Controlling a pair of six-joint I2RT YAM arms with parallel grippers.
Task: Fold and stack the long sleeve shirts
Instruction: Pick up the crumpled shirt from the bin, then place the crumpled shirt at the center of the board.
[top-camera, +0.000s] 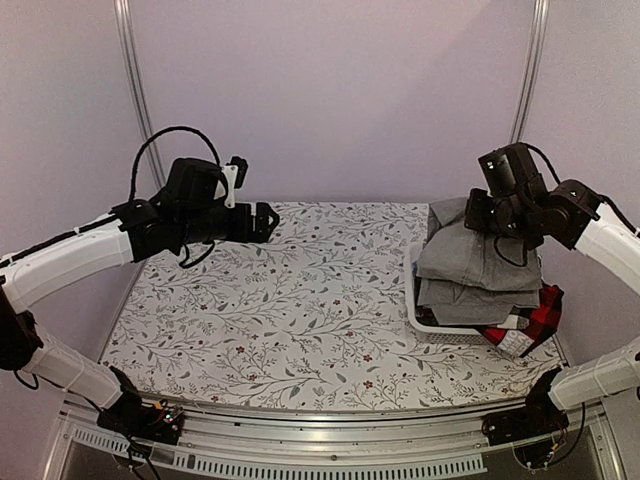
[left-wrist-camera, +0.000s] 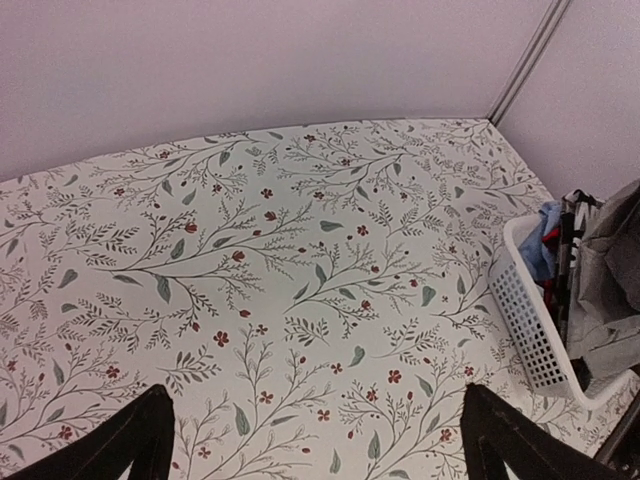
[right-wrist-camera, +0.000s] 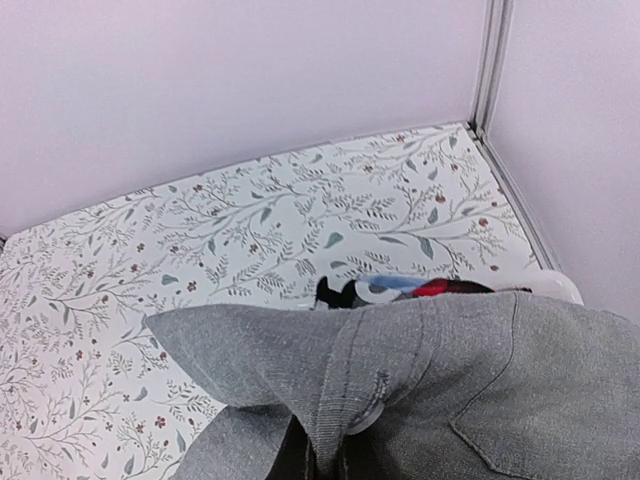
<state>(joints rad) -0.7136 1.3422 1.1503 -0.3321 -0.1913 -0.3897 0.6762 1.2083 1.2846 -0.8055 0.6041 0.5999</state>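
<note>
Floral table (top-camera: 300, 300), grey shirt (top-camera: 470, 262) seemingly covering basket (top-camera: 440, 337)

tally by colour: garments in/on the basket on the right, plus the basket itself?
grey shirt: 1
red-and-black checked shirt: 1
black-and-white checked shirt: 1
blue cloth: 1
white basket: 1
total: 5 in view; the pile may hide more
</note>
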